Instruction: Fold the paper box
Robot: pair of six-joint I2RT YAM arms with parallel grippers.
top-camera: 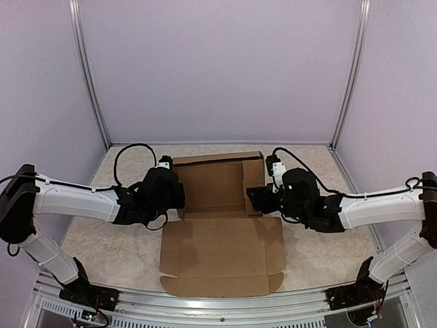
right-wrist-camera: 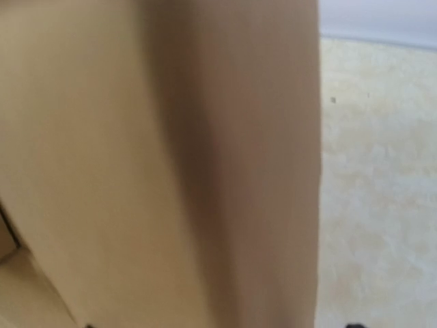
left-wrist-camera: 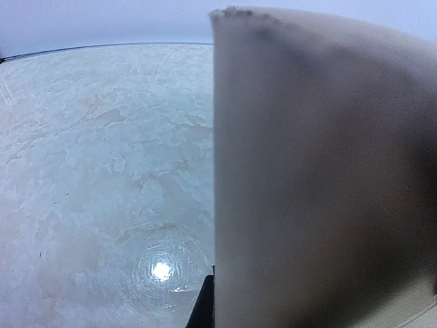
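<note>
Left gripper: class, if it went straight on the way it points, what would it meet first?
The paper box: the left gripper points at its left side flap, and blurred cardboard fills half the left wrist view, very close. It may be touching; depth is unclear.

Soft, even overhead light keeps the top view bright and sharp; the paper box [top-camera: 222, 253] throws faint shadows on the bench [top-camera: 109, 246]. The 2 wrist views show the box blurred; left of it, the left wrist view catches round glare.
</note>
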